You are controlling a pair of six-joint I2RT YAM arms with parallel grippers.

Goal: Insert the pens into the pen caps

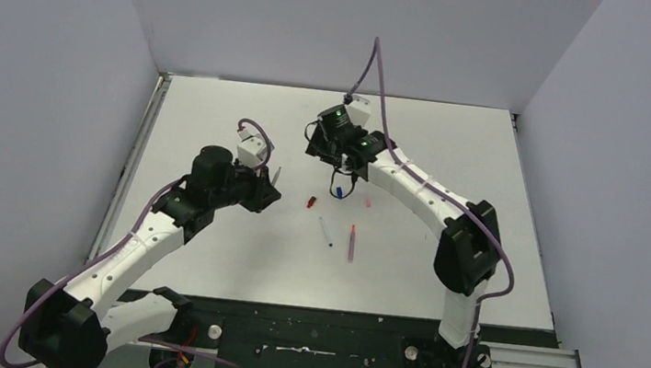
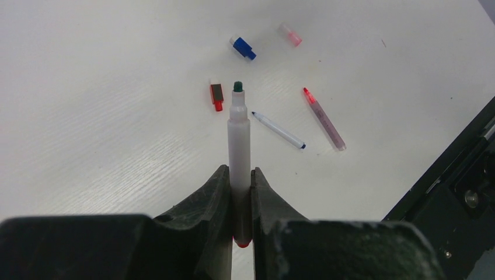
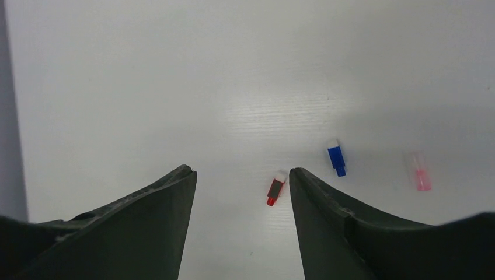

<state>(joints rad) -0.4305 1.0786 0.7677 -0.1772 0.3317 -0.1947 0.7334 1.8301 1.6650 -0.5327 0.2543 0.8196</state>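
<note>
My left gripper (image 2: pixel 240 175) is shut on a whitish pen (image 2: pixel 239 140) that has a red rear end and a dark tip pointing away from me; it also shows in the top view (image 1: pixel 274 178). On the table lie the red cap (image 2: pixel 216 94), the blue cap (image 2: pixel 243 48), the pale pink cap (image 2: pixel 290 34), a white blue-tipped pen (image 2: pixel 279 129) and the pinkish-red pen (image 2: pixel 324 118). My right gripper (image 3: pixel 242 172) is open and empty above the red cap (image 3: pixel 275 188), with the blue cap (image 3: pixel 336 157) and pink cap (image 3: pixel 418 171) to its right.
In the top view the caps lie mid-table: red (image 1: pixel 310 202), blue (image 1: pixel 338 191), pink (image 1: pixel 368 201). The two loose pens (image 1: pixel 326 230) (image 1: pixel 351 242) lie just nearer. White walls enclose the table (image 1: pixel 218 116) on three sides. A black rail (image 1: pixel 331 342) runs along the near edge.
</note>
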